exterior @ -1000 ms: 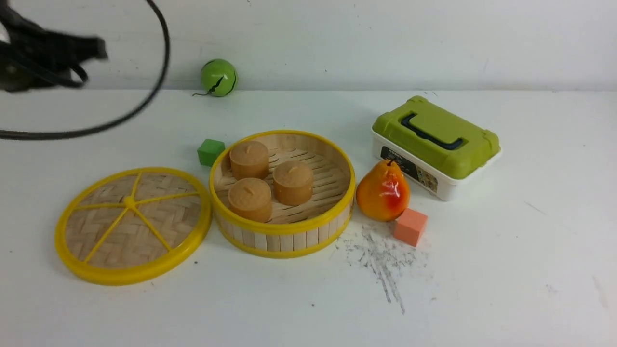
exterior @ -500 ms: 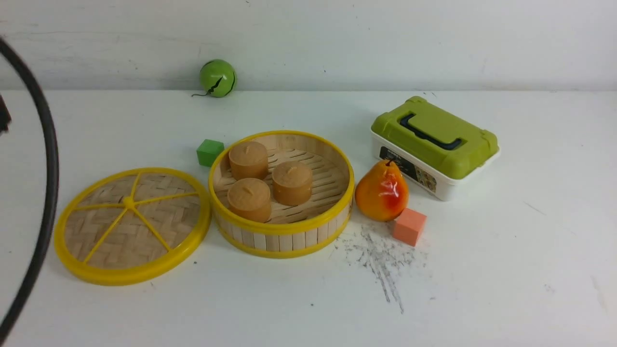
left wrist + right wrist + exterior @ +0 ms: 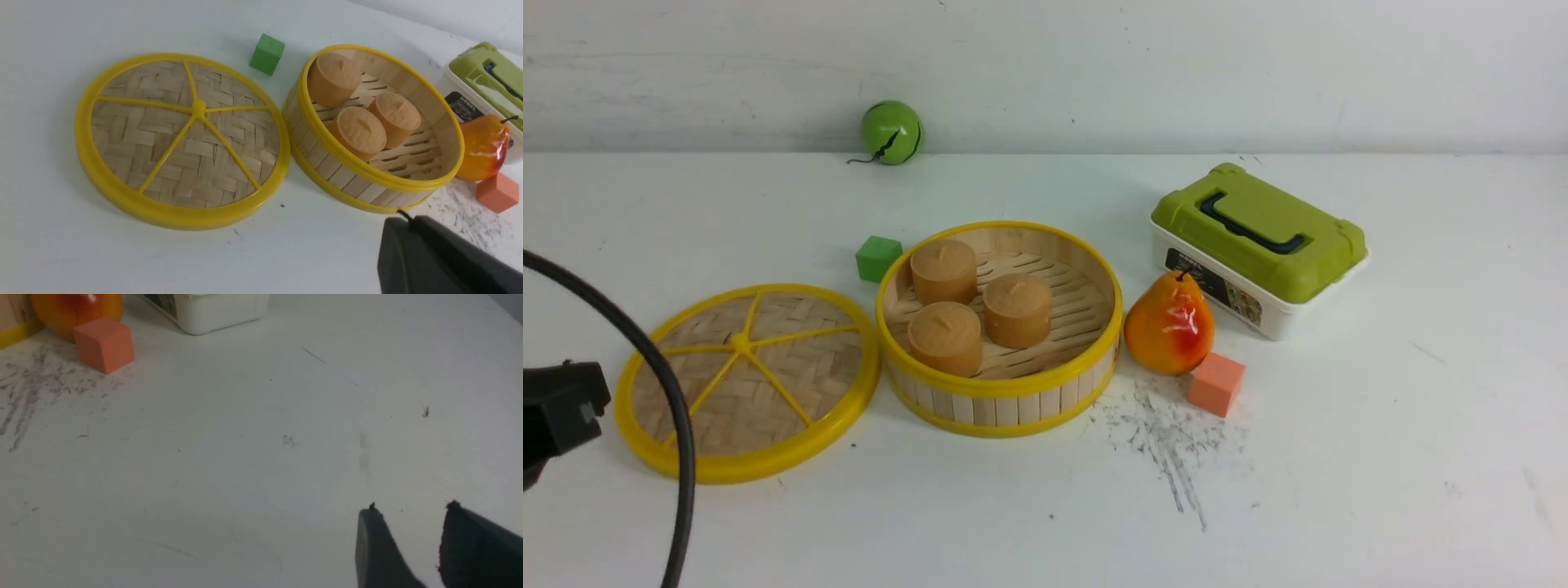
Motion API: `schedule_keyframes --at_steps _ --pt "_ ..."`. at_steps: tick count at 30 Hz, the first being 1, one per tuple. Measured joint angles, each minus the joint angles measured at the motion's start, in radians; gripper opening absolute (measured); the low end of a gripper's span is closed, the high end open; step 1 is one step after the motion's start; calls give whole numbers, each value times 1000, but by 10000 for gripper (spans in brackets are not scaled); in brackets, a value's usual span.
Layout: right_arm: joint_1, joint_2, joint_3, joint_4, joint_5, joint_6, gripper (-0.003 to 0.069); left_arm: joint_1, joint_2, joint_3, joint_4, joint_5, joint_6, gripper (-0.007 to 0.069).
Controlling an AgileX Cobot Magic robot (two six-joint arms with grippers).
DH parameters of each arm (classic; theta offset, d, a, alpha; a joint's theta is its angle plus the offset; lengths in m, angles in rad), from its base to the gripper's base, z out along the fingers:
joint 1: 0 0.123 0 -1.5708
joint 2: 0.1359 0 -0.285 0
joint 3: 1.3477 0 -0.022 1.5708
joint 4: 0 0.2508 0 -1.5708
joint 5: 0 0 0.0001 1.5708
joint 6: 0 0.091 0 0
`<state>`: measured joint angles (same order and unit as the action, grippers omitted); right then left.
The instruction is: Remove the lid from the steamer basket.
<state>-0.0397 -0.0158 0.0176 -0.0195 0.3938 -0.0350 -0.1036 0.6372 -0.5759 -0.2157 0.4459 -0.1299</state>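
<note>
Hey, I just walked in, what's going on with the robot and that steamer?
The lid is already off, lying flat on the table right beside the steamer basket, which sits open with three tan cakes inside. Neither arm holds anything: the left gripper is shut and empty, and the right gripper hangs open over bare table.

The left end effector (image 3: 404, 222) runs off the left wrist view's edge as 1 dark mass. Only 2 tips of the right end effector (image 3: 411, 506) show. The pear (image 3: 77, 308) is cropped there, and the box label (image 3: 1213, 286) is too small to read.
</note>
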Motion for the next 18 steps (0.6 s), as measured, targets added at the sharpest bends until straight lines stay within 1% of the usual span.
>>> schedule_keyframes --at_steps 1,2,5,6,10,13,16,17,18 --pt "0 0 0 0 0 0 240 0 -4 0 4 0 0 -13" --pt "0 0 0 0 0 0 240 0 -47 38 35 -30 2 -13" --pt "0 0 0 0 0 0 240 0 -128 109 75 -83 3 -13" --pt "0 0 0 0 0 0 240 0 -202 174 104 -138 5 -13" --pt "0 0 0 0 0 0 240 0 -375 391 166 -275 7 -13" --pt "0 0 0 0 0 0 240 0 -503 535 185 -328 6 -13" --pt "0 0 0 0 0 0 240 0 -607 593 186 -289 -1 -13" --pt "0 0 0 0 0 0 240 0 -637 600 182 -204 -8 -13" --pt "0 0 0 0 0 0 240 0 -639 601 182 -195 -9 -13"
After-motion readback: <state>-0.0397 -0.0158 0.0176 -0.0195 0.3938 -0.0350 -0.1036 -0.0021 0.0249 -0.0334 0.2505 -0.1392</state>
